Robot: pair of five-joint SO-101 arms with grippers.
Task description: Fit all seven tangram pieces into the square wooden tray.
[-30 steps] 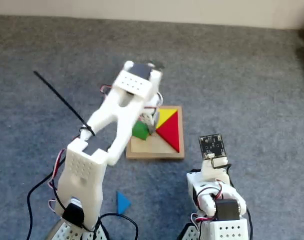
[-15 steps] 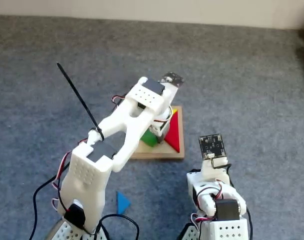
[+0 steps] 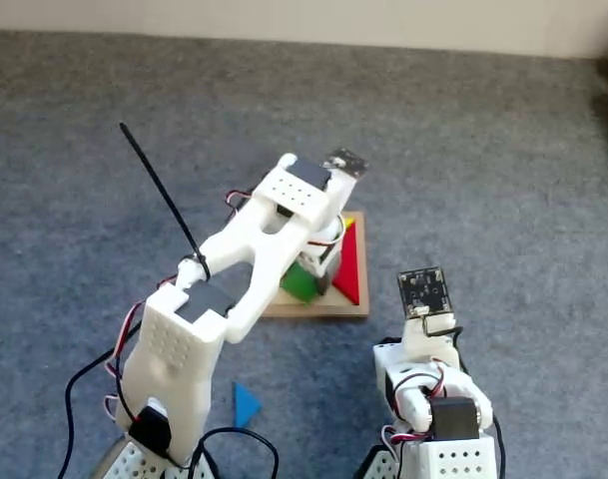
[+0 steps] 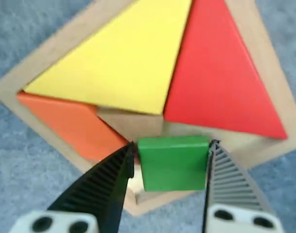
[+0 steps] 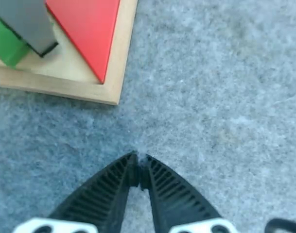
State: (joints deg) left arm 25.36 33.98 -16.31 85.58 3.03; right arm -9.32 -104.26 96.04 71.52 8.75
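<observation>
Green piece: the green square wooden block [image 4: 173,165] sits between the fingers of the left gripper [image 4: 172,148]. They squeeze its two flat sides, over the bare gap in the tray.
How it handles: probably light, hard and smooth. Hold the flat sides so it cannot twist.
Tray: the square wooden tray [image 4: 263,53] lies just past the fingertips. It holds a big yellow triangle [image 4: 123,63], a big red triangle [image 4: 220,82] and an orange piece [image 4: 75,121].
Right gripper [image 5: 139,167]: fingers pressed together, holding nothing.
Floor: grey fuzzy carpet [image 5: 211,87]. A small blue triangle [image 3: 246,404] lies well away from the fingers.
</observation>
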